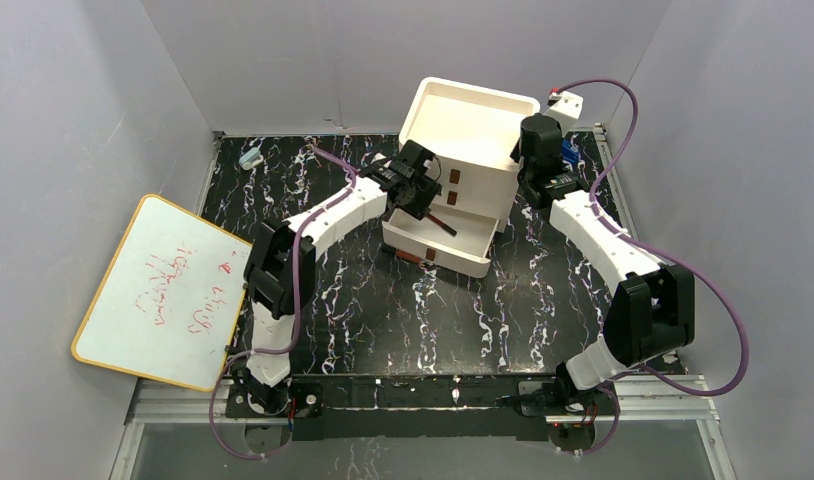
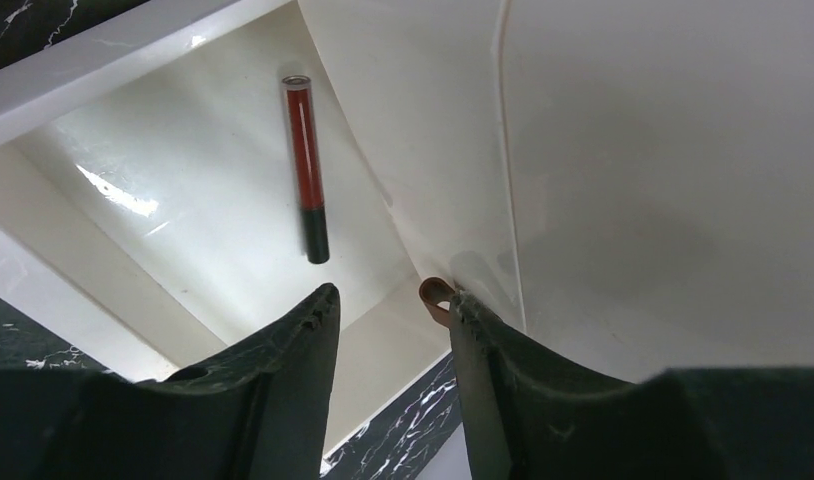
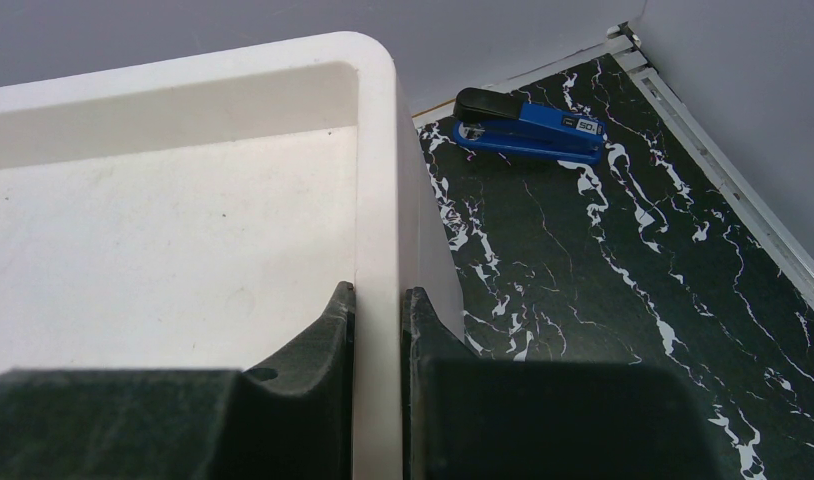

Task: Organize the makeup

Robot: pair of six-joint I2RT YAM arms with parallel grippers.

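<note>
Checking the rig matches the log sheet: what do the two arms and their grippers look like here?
Both arms, left arm and right arm, have white rounded link shells with boxy black joint housings. A purple cable loops along each arm. The left gripper and right gripper each have two dark, matte, wedge-shaped fingers. No markings are visible on them.

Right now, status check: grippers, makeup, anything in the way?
Left gripper open, empty, over the pulled-out drawer. Red-and-black makeup tube lying flat inside it. Right gripper shut on the white box rim. Nothing blocking the drawer.
</note>
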